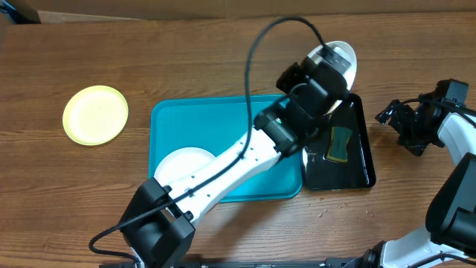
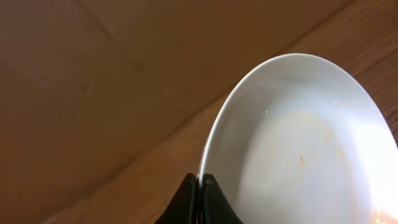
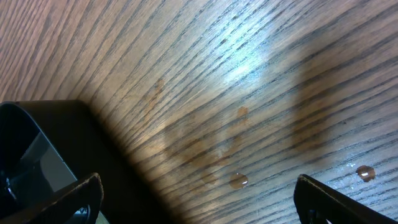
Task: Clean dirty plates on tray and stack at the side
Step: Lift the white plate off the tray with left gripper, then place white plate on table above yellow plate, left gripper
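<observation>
The left gripper (image 2: 200, 186) is pinched tight on the thin rim of a white plate (image 2: 298, 143), its two black fingertips meeting on the edge. It holds the plate tilted, up past the far end of the black tray (image 1: 361, 175) and off the far right corner of the turquoise tray (image 1: 167, 119). The plate is smooth and glossy, a shallow round dish with a gently raised lip, and a faint orange smear (image 2: 301, 158) runs across its well. There may be a redder spot at its lower right edge, though the glare there makes it hard to be sure. The turquoise tray is a rectangle of shiny plastic with rounded corners and a raised rim. A second white plate (image 1: 182, 164) lies flat in its near left part, half hidden under the white left arm (image 1: 238, 160). That arm crosses the tray slantwise, with a black cable (image 1: 256, 45) looping above it. A pale yellow-green plate (image 1: 95, 114) lies alone on the wood-grain table (image 1: 223, 45), well to the left of the tray. The narrow black tray sits just beside the turquoise one on its right, with a greenish sponge (image 1: 341, 145) in it. The right gripper (image 1: 398, 120) hovers further right with its fingers (image 3: 74, 193) spread wide and nothing between them, over bare wood dotted with water droplets (image 3: 238, 181).
</observation>
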